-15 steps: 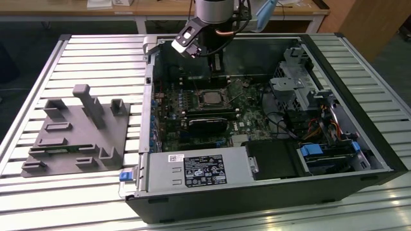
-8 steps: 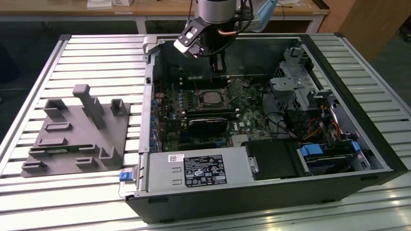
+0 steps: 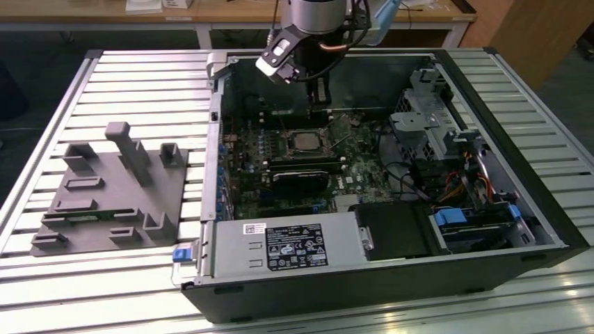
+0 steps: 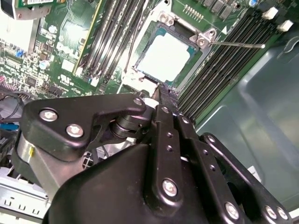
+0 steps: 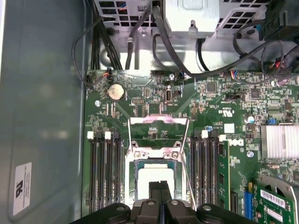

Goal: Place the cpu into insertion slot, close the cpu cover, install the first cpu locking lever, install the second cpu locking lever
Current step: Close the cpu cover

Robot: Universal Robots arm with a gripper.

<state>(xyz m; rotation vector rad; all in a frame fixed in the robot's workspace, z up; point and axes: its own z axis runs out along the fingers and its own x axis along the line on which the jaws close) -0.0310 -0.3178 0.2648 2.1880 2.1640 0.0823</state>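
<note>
The gripper point(image 5: 160, 184) is hovering above the motherboard with its fingers pressed together, holding nothing. The cpu point(image 5: 145, 179) is lying flat in the insertion slot point(image 5: 131, 179) right below the fingertips, and the cpu cover point(image 5: 159, 121) is standing open beyond the slot's far edge.

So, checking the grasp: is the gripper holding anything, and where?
Nothing held: the gripper is shut and empty above the cpu, which lies in the insertion slot.

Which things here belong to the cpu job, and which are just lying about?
Job: pale silver square cpu, silver-rimmed square insertion slot, thin silver cover frame, black hand.
Lying about: grey moulded holder tray, silver labelled box, round silver coin battery.
</note>
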